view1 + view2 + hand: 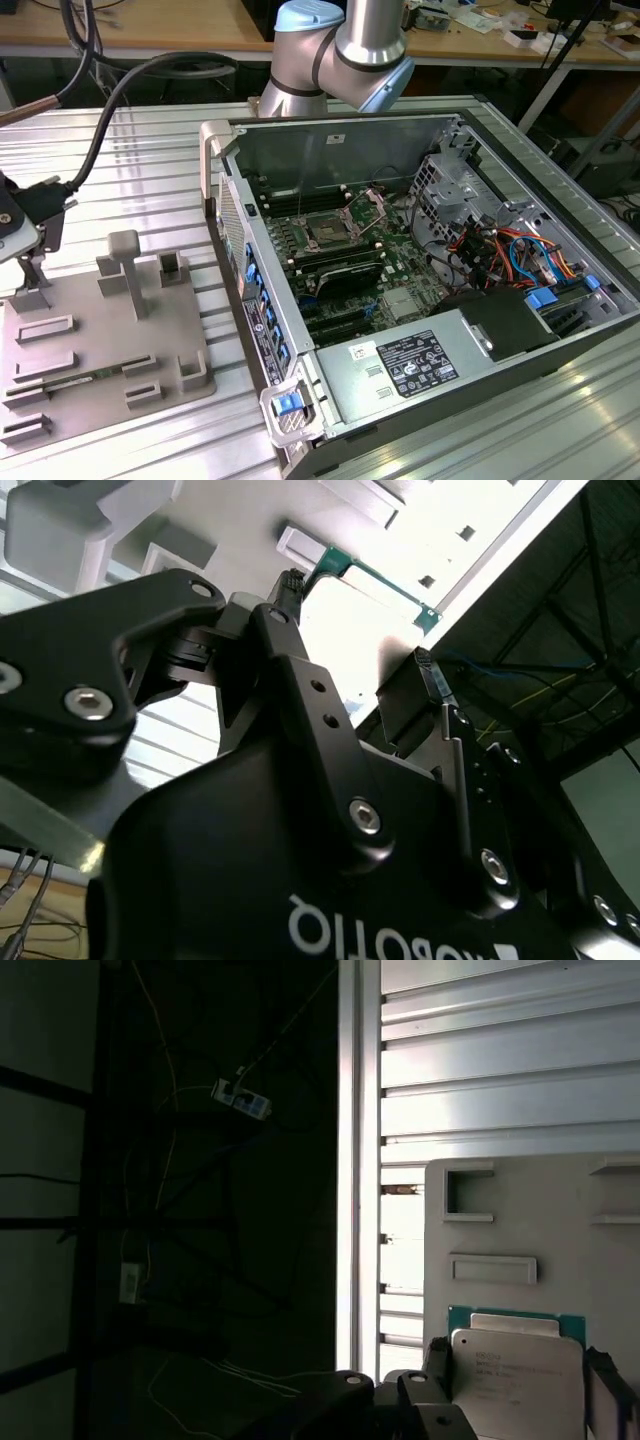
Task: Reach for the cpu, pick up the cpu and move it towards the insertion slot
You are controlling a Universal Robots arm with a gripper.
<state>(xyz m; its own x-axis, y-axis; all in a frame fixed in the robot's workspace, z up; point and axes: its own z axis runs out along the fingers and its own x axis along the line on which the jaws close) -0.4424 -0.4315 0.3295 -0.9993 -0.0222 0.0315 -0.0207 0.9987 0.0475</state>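
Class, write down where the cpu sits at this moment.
In the first wrist view the cpu is held above the tray, between the jaws of the gripper; the tray is at the exterior view's left.

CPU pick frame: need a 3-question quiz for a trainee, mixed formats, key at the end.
1. Multiple choice: in the exterior view, the grey tray lies A) on the exterior view's left of the computer case, B) on the exterior view's right of it, C) inside it.
2. True or false: the chip already sits in the socket.
3. Fill in: in the first wrist view, the pincer is closest to the ___.
Key: 1 A. 2 False: the chip is over the grey tray, in the pincer. 3 chip.
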